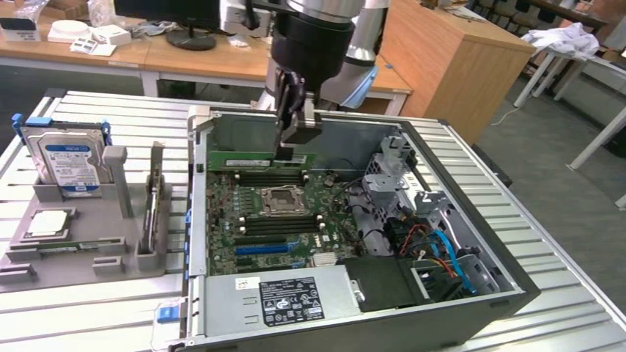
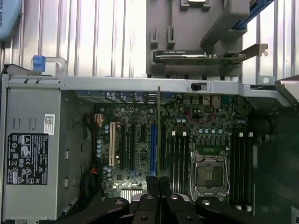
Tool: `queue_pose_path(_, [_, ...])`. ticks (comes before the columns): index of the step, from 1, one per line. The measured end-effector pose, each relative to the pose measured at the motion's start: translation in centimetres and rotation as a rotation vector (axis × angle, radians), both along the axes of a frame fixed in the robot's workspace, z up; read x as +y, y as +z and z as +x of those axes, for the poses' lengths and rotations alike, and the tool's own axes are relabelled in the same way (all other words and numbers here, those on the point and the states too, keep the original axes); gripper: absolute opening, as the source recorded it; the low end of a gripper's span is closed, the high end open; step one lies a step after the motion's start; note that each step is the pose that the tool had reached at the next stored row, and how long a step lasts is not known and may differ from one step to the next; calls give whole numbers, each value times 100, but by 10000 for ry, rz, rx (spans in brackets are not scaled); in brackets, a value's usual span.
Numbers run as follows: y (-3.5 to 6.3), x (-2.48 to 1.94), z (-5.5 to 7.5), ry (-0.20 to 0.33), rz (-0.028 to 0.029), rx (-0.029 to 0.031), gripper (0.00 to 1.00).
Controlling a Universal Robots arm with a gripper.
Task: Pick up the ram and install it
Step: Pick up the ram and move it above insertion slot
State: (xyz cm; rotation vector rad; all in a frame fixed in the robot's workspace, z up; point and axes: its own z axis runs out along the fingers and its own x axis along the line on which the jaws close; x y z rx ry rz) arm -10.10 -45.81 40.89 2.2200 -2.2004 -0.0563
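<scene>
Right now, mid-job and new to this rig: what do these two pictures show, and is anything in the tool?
The machine is a single robot arm reaching down into an open computer case on a slatted metal table. One picture comes from a camera standing off the arm. The other comes from a camera on the wrist, looking down past the tool at the motherboard.

The tool is shut on the ram, a long green stick, and holds it well above the black memory slots. It does not touch them.

On the exterior view's left, a grey holder carries a hard drive and a square silver chip.
</scene>
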Motion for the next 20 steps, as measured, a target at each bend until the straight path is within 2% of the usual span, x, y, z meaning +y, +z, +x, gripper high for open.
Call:
queue_pose_path(14, [0,-2,347,1,1,1,12])
queue_pose_path(20, [0,-3,445,0,0,1,12])
